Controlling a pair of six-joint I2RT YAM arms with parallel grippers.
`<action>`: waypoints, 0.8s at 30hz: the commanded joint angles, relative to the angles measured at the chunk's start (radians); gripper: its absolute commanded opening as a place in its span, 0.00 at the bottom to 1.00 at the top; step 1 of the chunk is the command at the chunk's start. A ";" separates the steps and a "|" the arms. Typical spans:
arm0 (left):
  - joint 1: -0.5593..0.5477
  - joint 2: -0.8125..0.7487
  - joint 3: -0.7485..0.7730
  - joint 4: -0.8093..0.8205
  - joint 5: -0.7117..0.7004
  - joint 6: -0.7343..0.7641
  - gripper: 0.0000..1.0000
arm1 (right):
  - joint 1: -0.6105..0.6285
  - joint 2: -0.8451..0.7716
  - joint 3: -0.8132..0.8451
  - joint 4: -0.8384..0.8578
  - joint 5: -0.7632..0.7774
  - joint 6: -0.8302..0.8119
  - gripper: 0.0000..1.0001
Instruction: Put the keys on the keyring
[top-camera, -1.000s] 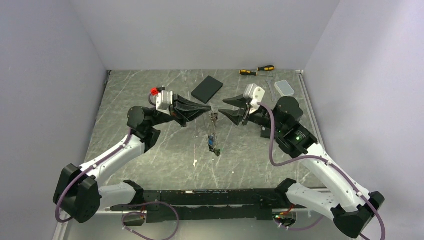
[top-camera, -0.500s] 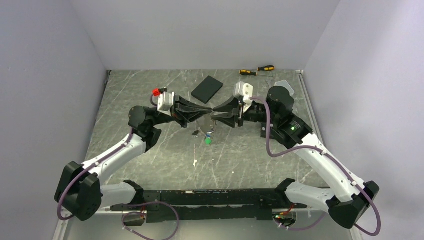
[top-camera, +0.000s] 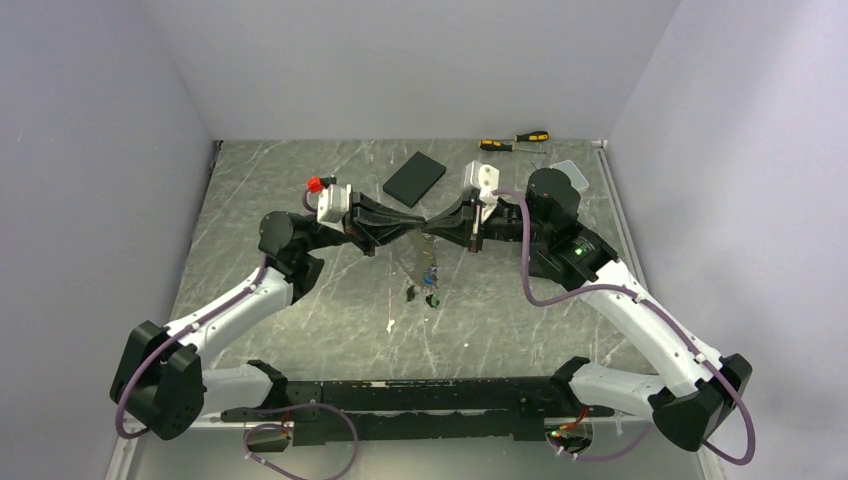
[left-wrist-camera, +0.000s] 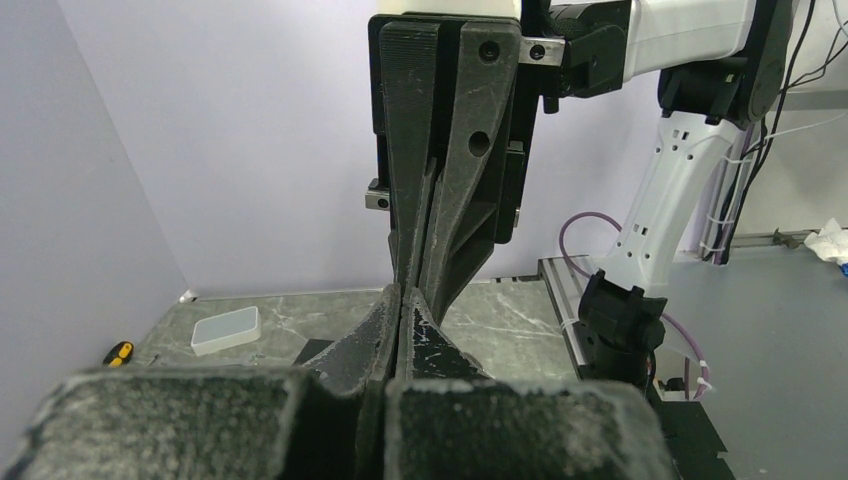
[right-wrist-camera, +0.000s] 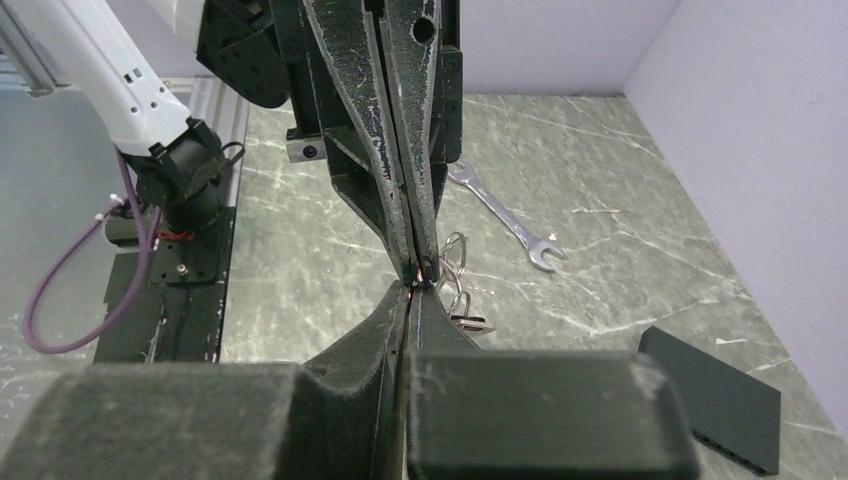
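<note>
My left gripper (top-camera: 418, 231) and right gripper (top-camera: 430, 229) meet tip to tip above the middle of the table. The keyring (top-camera: 415, 262), a thin silver loop, hangs from that meeting point. Both grippers are shut on its top. Keys (top-camera: 431, 290) dangle at the loop's lower end, one with a green head. In the right wrist view my right gripper (right-wrist-camera: 412, 287) is pressed shut, with the keyring (right-wrist-camera: 455, 255) wire curling out beside the tips and a key (right-wrist-camera: 470, 322) below. In the left wrist view the left gripper (left-wrist-camera: 402, 292) is shut; the ring is hidden there.
A black flat pad (top-camera: 414, 176) lies behind the grippers. Two screwdrivers (top-camera: 514, 141) and a clear box (top-camera: 565, 168) sit at the back right. A silver wrench (right-wrist-camera: 505, 215) lies on the table. A small white scrap (top-camera: 390, 325) lies nearer the front.
My right gripper has moved left to the left gripper's tip and shut there. The ring and keys swung up, then hang down again. The left gripper stayed shut.
</note>
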 joint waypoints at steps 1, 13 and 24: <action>0.002 -0.012 0.013 0.023 -0.021 0.040 0.00 | 0.001 -0.006 0.033 0.028 -0.028 -0.011 0.00; 0.002 -0.133 -0.046 -0.294 -0.191 0.216 0.99 | 0.002 0.116 0.149 -0.157 0.326 0.034 0.00; 0.000 -0.115 -0.083 -0.471 -0.277 0.406 0.96 | 0.002 0.205 0.233 -0.211 0.422 0.186 0.00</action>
